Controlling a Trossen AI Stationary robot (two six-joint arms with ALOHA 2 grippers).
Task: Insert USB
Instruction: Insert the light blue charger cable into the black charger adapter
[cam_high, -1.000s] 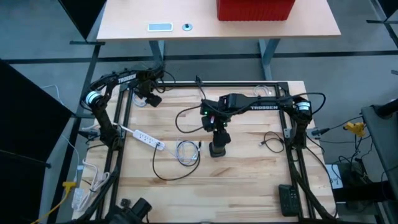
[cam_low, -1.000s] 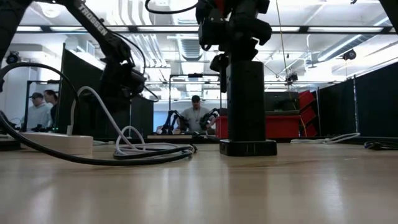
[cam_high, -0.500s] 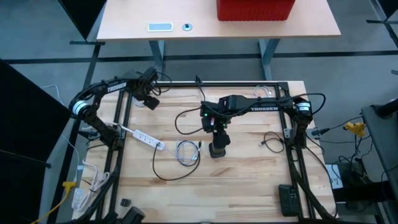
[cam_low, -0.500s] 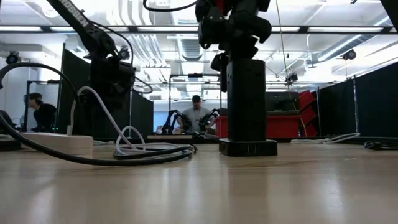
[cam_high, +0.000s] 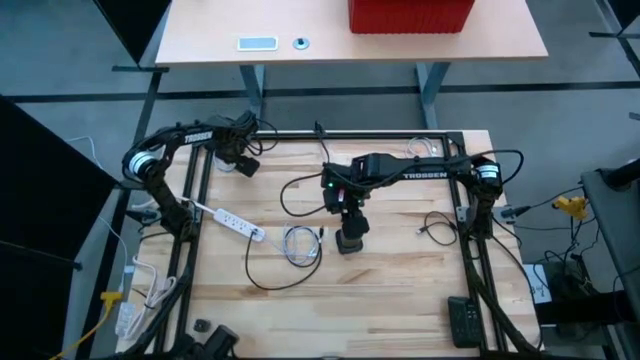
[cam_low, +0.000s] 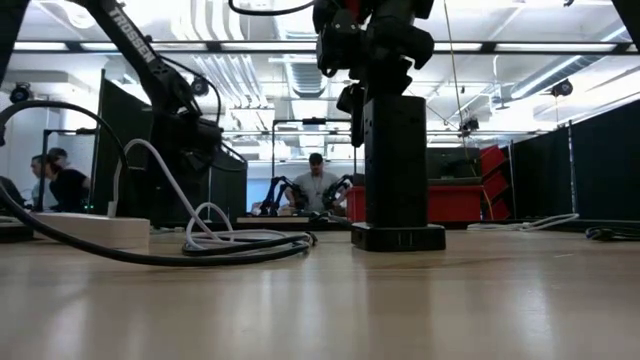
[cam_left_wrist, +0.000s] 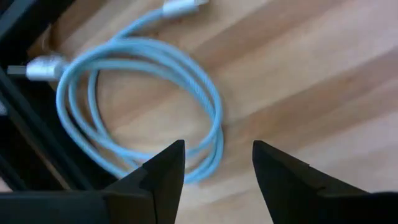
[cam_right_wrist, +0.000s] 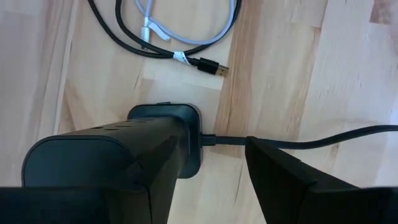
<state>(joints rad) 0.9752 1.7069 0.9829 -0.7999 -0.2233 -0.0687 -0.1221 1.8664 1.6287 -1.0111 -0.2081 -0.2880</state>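
While L gripper (cam_left_wrist: 217, 162) gapes over blue cable (cam_left_wrist: 143, 112), R gripper (cam_right_wrist: 211, 155) hovers beside charger tower (cam_right_wrist: 112, 149), ungripped.

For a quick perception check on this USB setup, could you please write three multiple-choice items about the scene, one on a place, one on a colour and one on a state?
1. Where does the black tower power strip stand?
A. near the middle of the table
B. at the table's near left corner
C. on the white power strip

2. What colour is the coiled cable below the left gripper?
A. red
B. light blue
C. black

3. How does the black USB plug lie?
A. inserted in the tower
B. held by the right gripper
C. loose on the wood, apart from the tower

Answers: 1 A, the high view shows it mid-table; 2 B, the left wrist view shows a pale blue loop; 3 C, the right wrist view shows it free on the table.
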